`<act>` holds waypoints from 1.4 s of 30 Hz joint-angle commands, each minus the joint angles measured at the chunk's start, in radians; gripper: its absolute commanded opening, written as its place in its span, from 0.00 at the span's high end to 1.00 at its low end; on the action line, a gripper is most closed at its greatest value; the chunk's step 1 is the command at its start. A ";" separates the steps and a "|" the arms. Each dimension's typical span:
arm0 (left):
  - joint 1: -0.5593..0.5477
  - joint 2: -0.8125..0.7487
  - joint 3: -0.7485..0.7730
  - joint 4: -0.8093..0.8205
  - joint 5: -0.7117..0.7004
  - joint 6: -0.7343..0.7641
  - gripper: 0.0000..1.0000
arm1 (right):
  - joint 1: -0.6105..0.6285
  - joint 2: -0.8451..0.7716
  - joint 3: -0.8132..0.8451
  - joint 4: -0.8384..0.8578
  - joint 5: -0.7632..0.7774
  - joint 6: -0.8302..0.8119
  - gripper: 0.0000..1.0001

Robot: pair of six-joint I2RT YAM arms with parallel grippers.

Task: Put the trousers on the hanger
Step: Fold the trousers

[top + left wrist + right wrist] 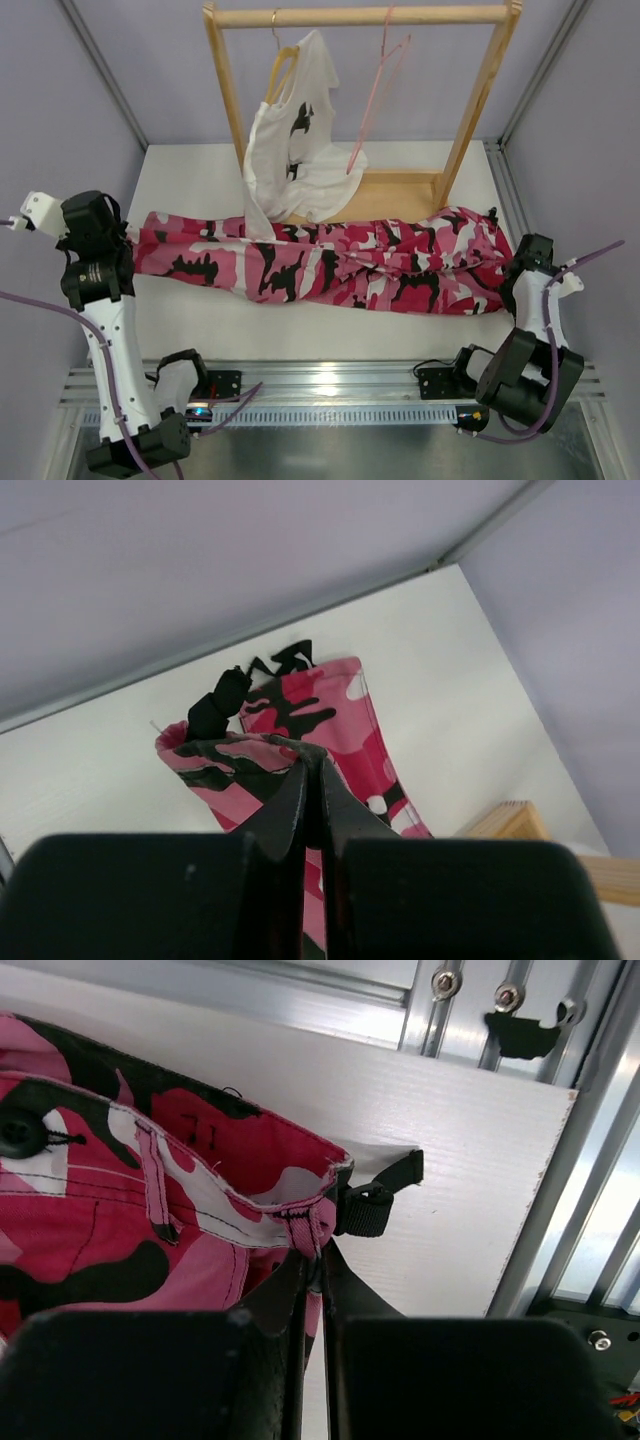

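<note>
Pinching the leg end of the long pink, white and black camouflage cloth trousers, the left end effector is well above the far left of the white desk. Its two black fingers are pressed together, with the cloth edge caught at their tips. In the left wrist view the hem bunches up just past the tips, and a short black tie hangs at its opening.

The trousers are stretched sideways across the desk with one leg end held well above it, legs to the left and waist to the right, in front of the light wooden clothes rack. On the left of the rack's top bar a white T-shirt with a black print hangs from a thicker light wooden hanger, and its lower edge drapes onto the trousers. To its right the thin pink wire hanger hangs tilted from the same bar, bare, well above the trousers.

At the right end, the right end effector is clamped on the waistband, its fingers closed with the pink cloth nipped between them. The right wrist view shows a black button and a belt loop. A black webbing strap with a buckle sits at the waistband's corner, just beside the grip.
</note>
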 commanded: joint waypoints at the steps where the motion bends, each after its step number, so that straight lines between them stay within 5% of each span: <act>1: 0.048 -0.081 -0.056 0.124 -0.087 0.011 1.00 | -0.054 -0.012 0.067 -0.006 0.055 -0.049 0.96; 3: 0.052 -0.176 -0.164 0.261 -0.044 0.014 0.99 | -0.129 0.034 0.087 0.013 0.032 -0.105 0.96; 11: 0.062 -0.155 -0.091 0.182 -0.072 -0.003 1.00 | -0.267 0.092 0.104 0.035 -0.086 -0.123 0.96; 17: 0.072 0.048 0.057 -0.090 -0.227 -0.045 1.00 | -0.295 0.078 0.127 0.010 -0.055 -0.113 0.96; 21: 0.094 0.080 -0.022 -0.119 -0.281 0.004 1.00 | -0.307 0.055 0.139 -0.039 -0.023 -0.109 0.96; 28: 0.197 0.112 -0.130 -0.091 -0.041 0.011 1.00 | -0.307 -0.060 0.244 -0.136 -0.069 -0.117 0.96; 36: 0.198 0.290 -0.176 -0.058 -0.082 0.026 1.00 | -0.307 -0.192 0.374 -0.258 0.092 -0.166 0.96; 42: 0.198 0.419 -0.226 -0.018 -0.054 0.078 1.00 | -0.307 -0.230 0.342 -0.230 0.005 -0.174 0.96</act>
